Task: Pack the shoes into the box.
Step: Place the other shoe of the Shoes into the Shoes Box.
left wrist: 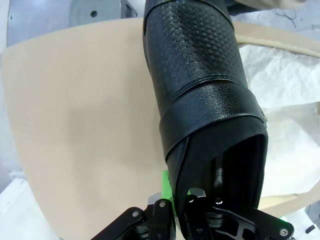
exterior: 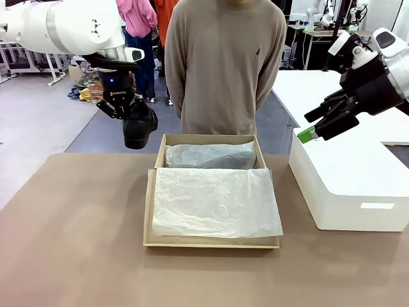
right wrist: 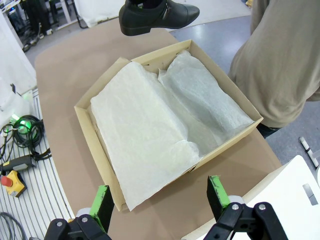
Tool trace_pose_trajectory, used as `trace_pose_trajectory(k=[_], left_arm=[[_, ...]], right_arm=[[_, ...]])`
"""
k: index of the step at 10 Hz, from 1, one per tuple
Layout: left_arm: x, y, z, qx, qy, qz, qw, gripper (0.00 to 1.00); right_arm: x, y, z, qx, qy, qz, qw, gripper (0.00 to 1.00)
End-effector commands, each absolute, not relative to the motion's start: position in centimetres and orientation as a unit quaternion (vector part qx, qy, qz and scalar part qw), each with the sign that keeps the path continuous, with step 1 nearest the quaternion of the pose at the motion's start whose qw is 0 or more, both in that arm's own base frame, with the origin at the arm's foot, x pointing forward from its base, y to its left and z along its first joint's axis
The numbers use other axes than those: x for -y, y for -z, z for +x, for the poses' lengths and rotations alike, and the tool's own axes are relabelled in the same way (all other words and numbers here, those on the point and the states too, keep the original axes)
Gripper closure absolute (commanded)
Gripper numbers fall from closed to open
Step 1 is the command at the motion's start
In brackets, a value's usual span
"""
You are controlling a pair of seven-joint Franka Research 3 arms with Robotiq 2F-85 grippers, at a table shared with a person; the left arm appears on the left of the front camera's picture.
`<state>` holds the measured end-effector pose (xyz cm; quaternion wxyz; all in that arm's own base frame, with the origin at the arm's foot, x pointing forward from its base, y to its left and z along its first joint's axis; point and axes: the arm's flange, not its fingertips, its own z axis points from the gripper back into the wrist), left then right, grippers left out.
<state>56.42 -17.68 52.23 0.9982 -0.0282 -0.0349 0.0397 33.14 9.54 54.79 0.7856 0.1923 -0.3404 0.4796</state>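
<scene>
The left hand point(exterior: 128, 114) is pinched on the rim of the opening of one black shoe point(exterior: 140, 131), holding it in the air over the far side of the bench point(exterior: 70, 236), just left of the far-left corner of the box point(exterior: 148, 211). The box lies open at mid-bench in front of a person point(exterior: 223, 64), with white tissue paper point(exterior: 214, 201) spread over its near half and a paper-covered bulge in its far half. The right hand point(exterior: 313, 125) hovers with its fingers spread above the white block point(exterior: 351, 185) to the box's right.

Robotics lab: floor cables point(right wrist: 27, 131), emergency stop point(right wrist: 13, 181).
</scene>
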Motion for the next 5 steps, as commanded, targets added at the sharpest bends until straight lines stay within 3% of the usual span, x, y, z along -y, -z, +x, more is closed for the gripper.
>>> trace_pose_trajectory(k=[1, 4, 5], left_arm=[[17.3, -53.0, 56.7, 0.033, -0.037, -0.035, 0.998, 1.0], [17.5, -52.2, 56.5, 0.034, -0.041, -0.028, 0.998, 1.0], [18.8, -52.7, 56.4, 0.051, -0.093, -0.026, 0.994, 1.0]], right_arm=[[-9.5, -54.8, 33.5, 0.348, -0.485, 0.201, 0.777, 0.0], [-9.5, -54.8, 33.5, 0.348, -0.485, 0.201, 0.777, 0.0], [-9.5, -54.8, 33.5, 0.348, -0.485, 0.201, 0.777, 0.0]])
